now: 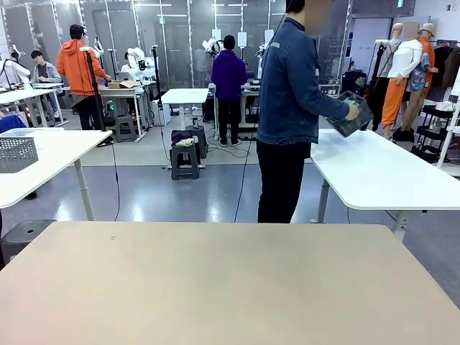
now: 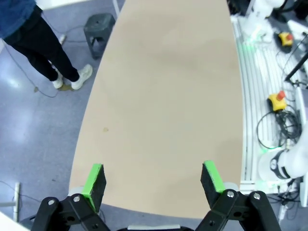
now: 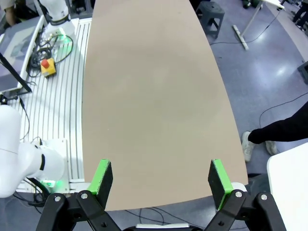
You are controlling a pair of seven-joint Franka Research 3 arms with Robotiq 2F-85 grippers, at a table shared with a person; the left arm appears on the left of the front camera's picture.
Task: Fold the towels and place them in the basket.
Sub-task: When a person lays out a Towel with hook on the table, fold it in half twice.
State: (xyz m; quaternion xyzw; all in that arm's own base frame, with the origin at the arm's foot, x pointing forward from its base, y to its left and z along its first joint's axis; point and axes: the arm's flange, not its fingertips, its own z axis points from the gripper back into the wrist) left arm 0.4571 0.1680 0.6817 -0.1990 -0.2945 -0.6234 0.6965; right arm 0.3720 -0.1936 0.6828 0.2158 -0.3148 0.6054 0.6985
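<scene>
Left gripper (image 2: pixel 154 179): fingers spread wide, nothing between them, above the tan table (image 2: pixel 163 96)
Right gripper (image 3: pixel 161 177): fingers spread wide, nothing held, above the same table
Basket (image 1: pixel 353 117): held by the person (image 1: pixel 287 86) over the white side table (image 1: pixel 381 172), well apart from both grippers
Basket contents: too small to tell

Premises: an open-plan robotics laboratory. Evidence: rows of white work tables (image 1: pixel 381 172) on a grey floor (image 1: pixel 180 194); people (image 1: pixel 80 68) at the far benches; a slotted aluminium mounting base (image 3: pixel 55 115) beside the beige table (image 1: pixel 230 280); yellow emergency-stop boxes (image 2: pixel 278 100); loose cables (image 2: pixel 259 129).
</scene>
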